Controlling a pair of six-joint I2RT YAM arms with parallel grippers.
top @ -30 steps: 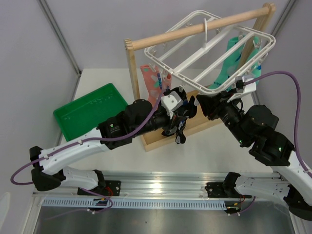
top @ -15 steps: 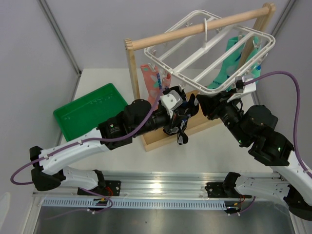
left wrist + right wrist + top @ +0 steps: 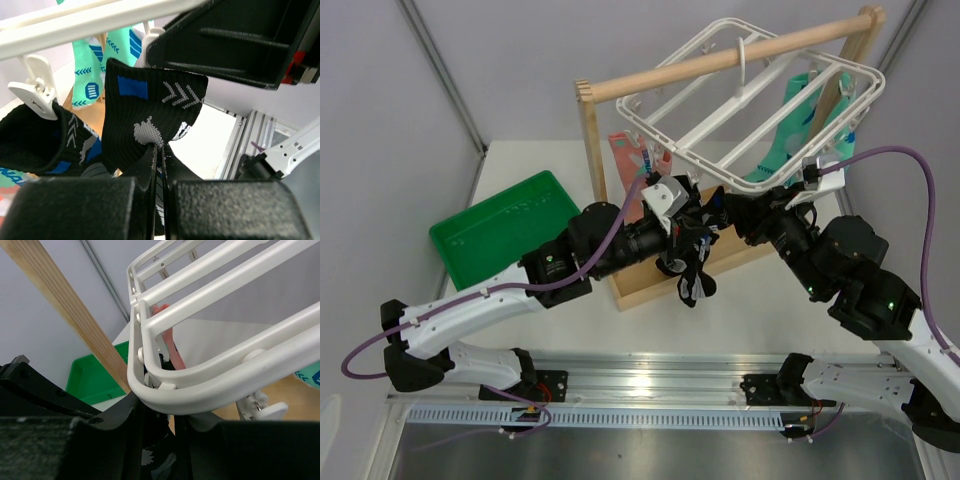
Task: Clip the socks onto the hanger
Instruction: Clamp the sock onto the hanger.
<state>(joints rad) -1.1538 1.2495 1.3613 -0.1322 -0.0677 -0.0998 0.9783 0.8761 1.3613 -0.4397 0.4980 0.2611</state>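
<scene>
Left gripper (image 3: 159, 150), jaws pressed shut, pinches a black knitted sock with white chevrons and a blue patch (image 3: 150, 110), holding it up just under the near rail of the white plastic grid hanger (image 3: 165, 402), beside a second black sock (image 3: 30, 140) below a white clip (image 3: 32, 90). Right gripper (image 3: 160, 425) grips the hanger's near corner. A salmon-pink sock (image 3: 625, 165) hangs from the hanger's left corner and a teal sock (image 3: 790, 130) from its right, under the light wooden rack (image 3: 720, 60), and the green plastic tray (image 3: 505, 225) lies left.
</scene>
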